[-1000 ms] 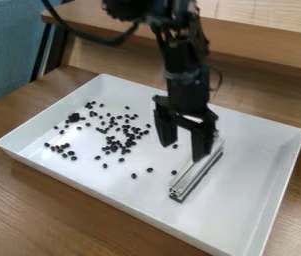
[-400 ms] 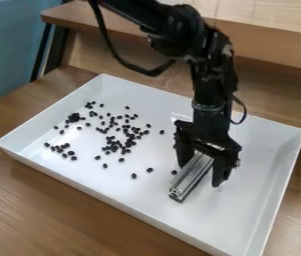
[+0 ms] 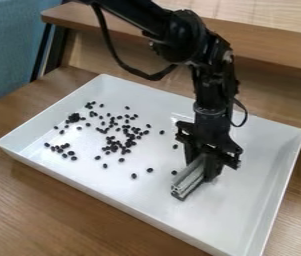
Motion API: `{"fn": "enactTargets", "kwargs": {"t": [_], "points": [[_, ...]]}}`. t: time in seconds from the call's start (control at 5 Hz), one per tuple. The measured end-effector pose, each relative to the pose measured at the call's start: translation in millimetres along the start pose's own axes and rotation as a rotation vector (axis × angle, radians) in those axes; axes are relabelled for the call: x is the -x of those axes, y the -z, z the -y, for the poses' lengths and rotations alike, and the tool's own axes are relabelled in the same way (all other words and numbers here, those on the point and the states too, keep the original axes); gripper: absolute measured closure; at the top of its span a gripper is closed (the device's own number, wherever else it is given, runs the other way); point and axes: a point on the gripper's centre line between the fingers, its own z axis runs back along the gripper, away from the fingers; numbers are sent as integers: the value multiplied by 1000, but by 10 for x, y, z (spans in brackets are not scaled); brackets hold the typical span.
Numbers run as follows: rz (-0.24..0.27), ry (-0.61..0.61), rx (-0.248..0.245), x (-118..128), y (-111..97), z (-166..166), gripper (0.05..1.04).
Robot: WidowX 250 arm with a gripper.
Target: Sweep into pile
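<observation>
The metal bar [image 3: 189,181] is clamped by the tool [image 3: 201,170] at four o'clock in the white tray [image 3: 253,165]; the dark beans [image 3: 114,148] are scattered mainly toward ten. If gripped off-centre, the bar could be twisted by drag; if carried too high, beans could be missed.

The tray [image 3: 246,200] is white all over. The beans [image 3: 114,146] are black, like little dark dots on the white. The bar [image 3: 191,179] is silvery gray. The arm [image 3: 179,35] is black, the gripper [image 3: 201,171] is black, and so is the cord [image 3: 136,73]. The table [image 3: 59,210] is brown with thin, darker wood streaks. The shelf [image 3: 273,46] is brown too, and its top is a paler tan. The cloth [image 3: 9,55] is blue.
</observation>
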Motion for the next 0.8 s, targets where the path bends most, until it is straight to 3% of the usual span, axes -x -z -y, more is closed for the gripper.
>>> {"fn": "enactTargets", "kwargs": {"t": [0.4, 0.8], "points": [[-6, 57, 15, 186, -6, 34, 685], [-30, 123, -24, 436, -10, -143, 685]]}}
